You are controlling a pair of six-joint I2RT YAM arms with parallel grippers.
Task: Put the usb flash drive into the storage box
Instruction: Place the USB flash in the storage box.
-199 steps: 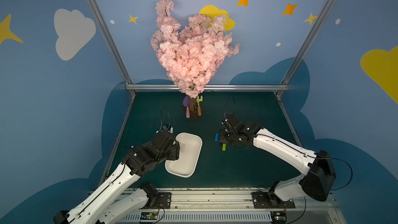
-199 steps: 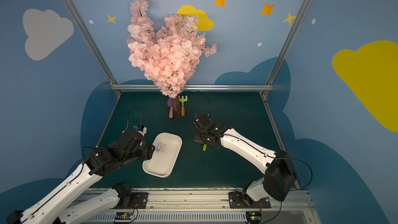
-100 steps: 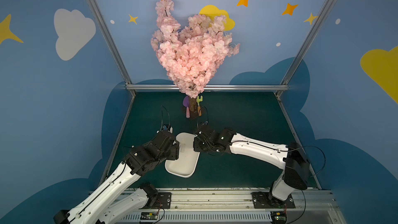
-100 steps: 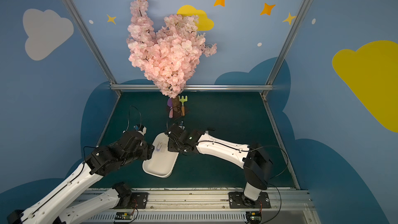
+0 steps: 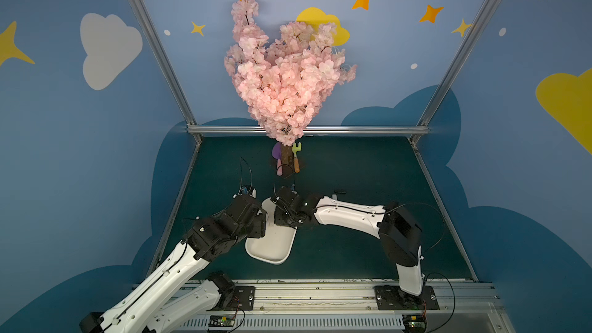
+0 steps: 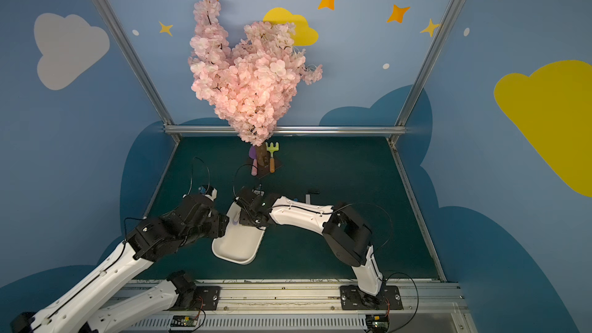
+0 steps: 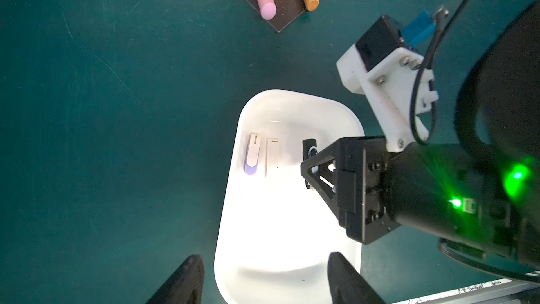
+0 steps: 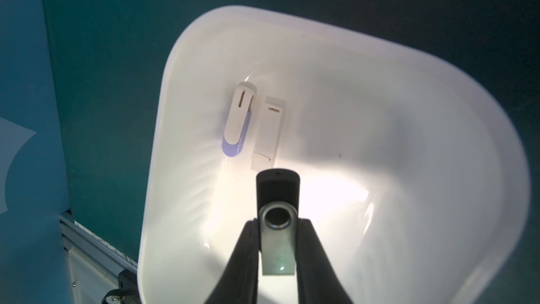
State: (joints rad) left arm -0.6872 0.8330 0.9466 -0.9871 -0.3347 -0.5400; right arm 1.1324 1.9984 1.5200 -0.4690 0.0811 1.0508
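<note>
Pinching the drive (image 8: 277, 194) by its metal swivel cover, the right gripper (image 8: 277, 225) hung over the box (image 8: 394, 112), its jaws drawn in narrow on the cover's two sides. The drive's black body pointed roughly level toward the box's far end, inside the rim; whether its tip touched the floor could not be told. In the left wrist view the same drive (image 7: 309, 147) stood over the floor near one long wall.

Two other sticks lay flat in the box, side by side and nearly parallel. A purple stick (image 8: 238, 121) with a white swivel cover lay close to a long wall, and a white stick (image 8: 270, 127) lay just beside it. The white stick's end was near the held drive's tip.

The left gripper (image 7: 263, 258) hovered at the box's left side with its jaws wide and nothing gripped. One finger (image 7: 187, 276) showed over the mat (image 7: 117, 141), the other over the box's rim. Whether either touched the box could not be told.

In both top views the box (image 5: 272, 248) (image 6: 237, 245) lay on the mat, and the right arm reached across from the right to its far end. At the mat's back edge stood a tree (image 5: 282, 75) of pink blossom, with a toy shovel (image 5: 279, 168) and rake (image 5: 296, 160) leaning at its trunk. A small dark item (image 5: 339, 191) lay on the mat behind the right arm, too small to name.
</note>
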